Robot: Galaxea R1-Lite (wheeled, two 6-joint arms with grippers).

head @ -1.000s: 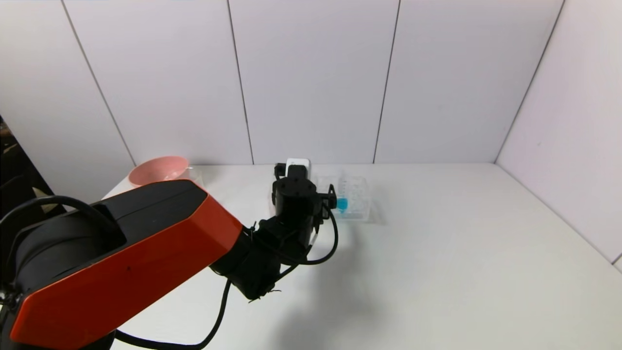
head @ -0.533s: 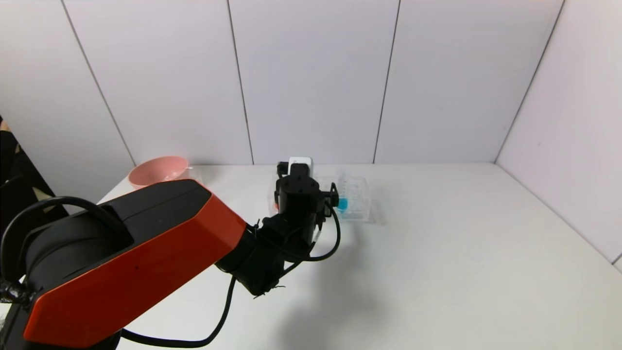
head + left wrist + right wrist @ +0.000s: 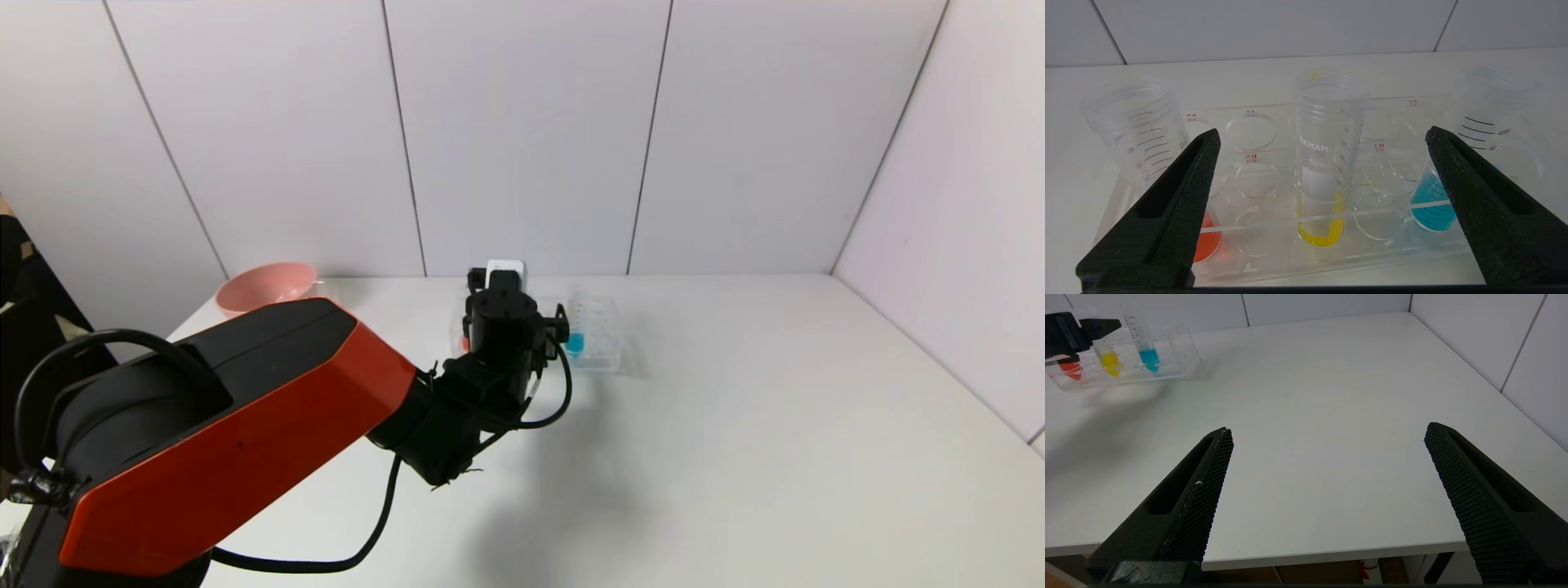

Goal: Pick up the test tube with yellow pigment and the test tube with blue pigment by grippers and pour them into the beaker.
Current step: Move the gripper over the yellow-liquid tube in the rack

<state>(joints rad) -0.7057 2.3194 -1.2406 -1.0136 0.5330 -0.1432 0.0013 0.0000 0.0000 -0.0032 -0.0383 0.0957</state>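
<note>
My left gripper is open, level with the clear tube rack, jaws spread wide to either side of the test tube with yellow pigment. That tube stands upright in the rack's middle and nothing touches it. The test tube with blue pigment stands one side of it, partly behind one finger; it also shows in the head view. My right gripper is open and empty above the table's front edge. I cannot make out the beaker.
A tube with red-orange liquid stands in the rack on the yellow tube's other side. A pink bowl sits at the table's far left. My left arm fills the left foreground. White wall panels close the back and right.
My left gripper has crept a little forward toward the rack. The tubes and the right arm have not moved.
</note>
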